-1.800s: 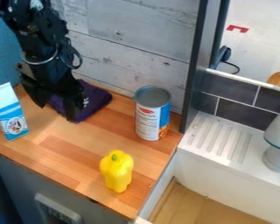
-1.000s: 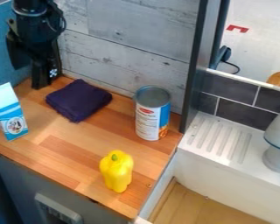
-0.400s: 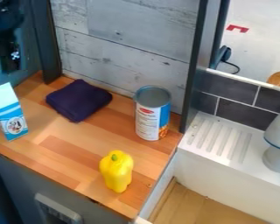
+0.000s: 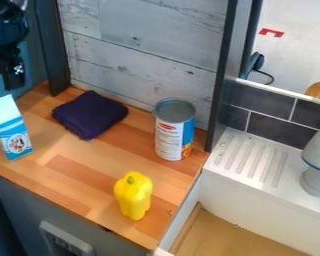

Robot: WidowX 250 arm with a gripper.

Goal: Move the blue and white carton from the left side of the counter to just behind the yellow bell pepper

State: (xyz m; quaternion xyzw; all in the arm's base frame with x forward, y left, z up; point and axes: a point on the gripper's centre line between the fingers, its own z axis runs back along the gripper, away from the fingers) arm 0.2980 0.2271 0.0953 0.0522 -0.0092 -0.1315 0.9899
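A: What has just changed?

B: Mainly the gripper [image 4: 10,75]. In the view from 1.8 s ago it was down over the purple cloth [image 4: 90,114]; now it is up at the upper left, behind and above the blue-and-white carton [image 4: 14,134]. Between those 2 moments it drew back and to the left.

A: And the cloth?

B: Folded and flat on the wooden surface [image 4: 69,175], near the plank wall [image 4: 136,55]. It lies where it did 1.0 s ago, but now it's well apart from the gripper. I'd judge that it rests there freely, with nothing pressing on it.

A: Is the gripper spread or pressed together?

B: I cannot tell; it's too dark up there. I can't make out anything held in it, either.

A: Did the other 3 things shift?

B: No. The carton is upright at the left, the gripper's nearest neighbour. The can [image 4: 174,130] is upright to the right of the cloth, and the yellow pepper [image 4: 132,195] is nearer the front edge. All 3 have kept their places, so the change is in the arm alone.
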